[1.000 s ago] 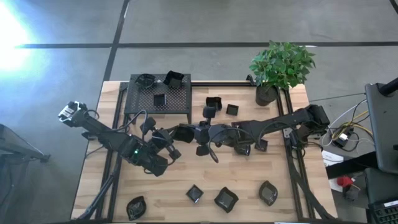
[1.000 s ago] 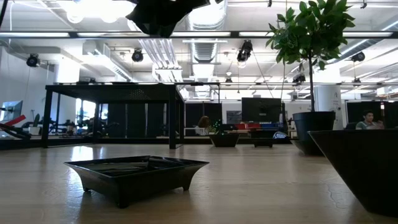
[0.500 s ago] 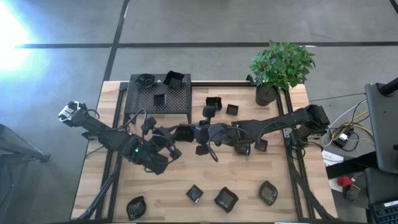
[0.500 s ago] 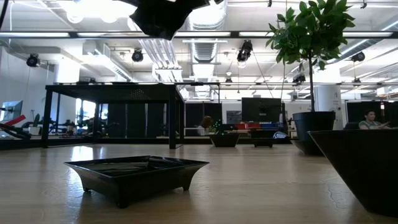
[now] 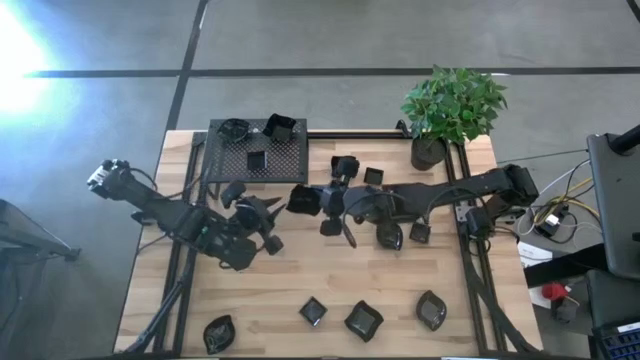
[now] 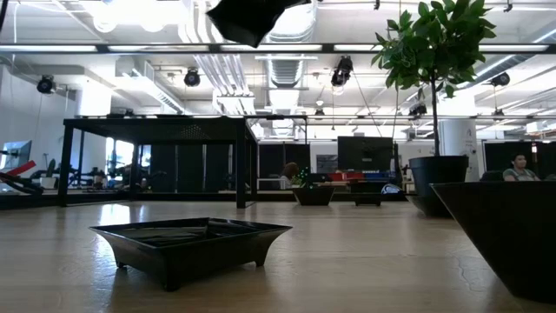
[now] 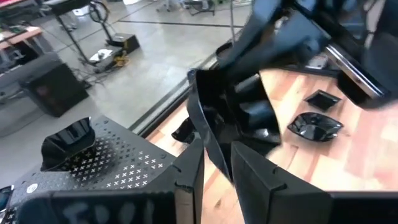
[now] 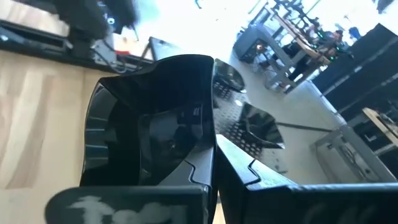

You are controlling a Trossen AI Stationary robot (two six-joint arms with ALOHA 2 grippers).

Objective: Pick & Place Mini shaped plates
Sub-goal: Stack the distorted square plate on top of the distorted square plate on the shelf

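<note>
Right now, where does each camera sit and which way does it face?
High: above the wooden table, looking straight down; both arms show, the right tool gripping a glossy black square dish.
Low: at tabletop height, looking level into the room; the raised dish shows, at top.
Left wrist: behind the left tool, facing that dish and the black perforated metal stand.
Right wrist: behind the right tool, its fingers on the dish.
Shared: all four show that dish.

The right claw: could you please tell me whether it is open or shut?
Shut: in the right wrist view, the right claw pinches the rim of the square plate.
</note>
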